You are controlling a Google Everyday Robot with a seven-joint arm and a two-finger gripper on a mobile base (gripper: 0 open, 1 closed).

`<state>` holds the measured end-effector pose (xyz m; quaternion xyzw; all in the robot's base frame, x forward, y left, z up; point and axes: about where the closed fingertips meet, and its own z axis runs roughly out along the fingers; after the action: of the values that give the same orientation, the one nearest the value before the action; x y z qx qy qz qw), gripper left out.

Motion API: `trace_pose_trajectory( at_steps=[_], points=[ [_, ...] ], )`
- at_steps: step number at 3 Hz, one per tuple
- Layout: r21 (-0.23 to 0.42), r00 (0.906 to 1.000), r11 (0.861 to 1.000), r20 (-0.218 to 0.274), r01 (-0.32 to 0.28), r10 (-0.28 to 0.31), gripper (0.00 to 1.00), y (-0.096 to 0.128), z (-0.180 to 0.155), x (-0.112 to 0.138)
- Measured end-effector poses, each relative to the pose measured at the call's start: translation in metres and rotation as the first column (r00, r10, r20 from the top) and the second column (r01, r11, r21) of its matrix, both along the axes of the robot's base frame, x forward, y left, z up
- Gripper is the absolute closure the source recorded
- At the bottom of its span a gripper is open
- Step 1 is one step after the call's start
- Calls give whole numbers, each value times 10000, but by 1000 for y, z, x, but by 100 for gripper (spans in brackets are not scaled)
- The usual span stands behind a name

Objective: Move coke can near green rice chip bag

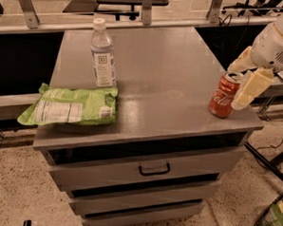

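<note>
The coke can [223,96], red-orange with white script, stands upright near the right front edge of the grey cabinet top [171,88]. My gripper [236,85] is at the can from the right. One cream finger [250,88] lies against the can's right side and the other shows behind its top, with the jaws open around it. The green rice chip bag [70,106] lies flat at the left front, overhanging the left edge, well away from the can.
A clear water bottle [103,53] with a white cap stands just behind the bag. The cabinet has drawers with a black handle [153,170]. Metal rails run along the back. A basket [274,219] sits on the floor at the right.
</note>
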<state>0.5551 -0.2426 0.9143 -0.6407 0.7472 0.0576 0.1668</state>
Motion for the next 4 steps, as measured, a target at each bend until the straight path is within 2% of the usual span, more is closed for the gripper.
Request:
trace_pose_trajectory(
  at_steps=[2,3,4],
  points=[
    [171,9995,9994,-22,-301,302,73,12,2,0],
    [474,9963,9954,245,-836,825,96,33,25,-6],
    [743,9865,9842,441,-1609,1579,100,73,47,-12]
  ],
)
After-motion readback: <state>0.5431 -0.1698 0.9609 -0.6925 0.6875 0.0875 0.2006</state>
